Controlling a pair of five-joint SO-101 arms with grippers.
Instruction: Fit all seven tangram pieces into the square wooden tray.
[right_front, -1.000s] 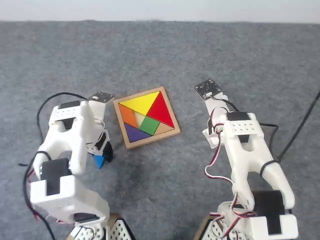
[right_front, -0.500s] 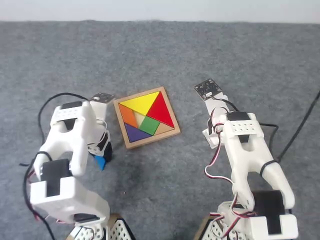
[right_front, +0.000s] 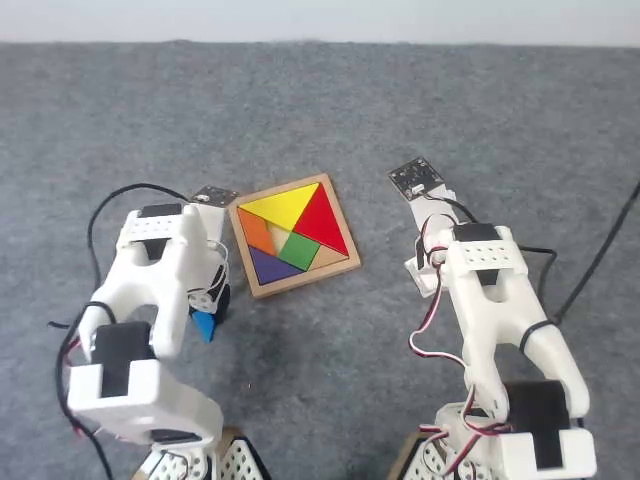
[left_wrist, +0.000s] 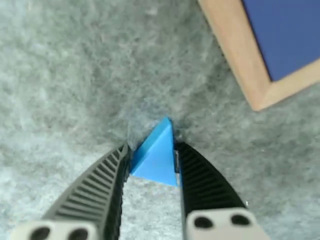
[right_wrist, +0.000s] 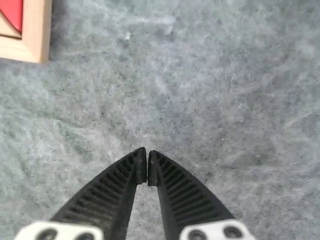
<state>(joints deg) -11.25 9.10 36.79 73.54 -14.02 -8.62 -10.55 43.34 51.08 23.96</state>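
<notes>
**Last blue triangle gripped beside a nearly full tray**

The small blue triangular tangram piece (left_wrist: 156, 155) lies about flat between the ribbed black fingers of your left gripper (left_wrist: 151, 148). The jaws are drawn in narrow and press on its sides. That grip leaves the triangle's point free and aimed ahead, which should make it easier to steer into a slot. Whether the piece is clear of the grey felt-like table cover (right_front: 330, 110) or brushing it, you cannot tell from these views.

The piece is outside the square wooden tray (right_front: 305, 279), just beside the corner nearest your left arm. That corner of the pale rim (left_wrist: 235, 55) shows close ahead in the left wrist view.

Inside the tray lie a yellow triangle (right_front: 280, 207), a red triangle (right_front: 322, 222), an orange piece (right_front: 257, 232), a green square (right_front: 298, 248) and a purple triangle (right_front: 270, 265), all flush. Two pale patches are also there, one in the middle (right_front: 275, 235) and one along the edge nearest the right arm (right_front: 327, 258). Either could be bare wood or a light piece.

By this reading the job is close to done. The next move calls for a lift over the rim, then lowering the triangle into its slot, since it is already held about flat.

Your right gripper (right_wrist: 147, 155) hangs over the bare cover beside the tray, tips all but touching and holding nothing. It is parked well out of the left arm's way.
</notes>
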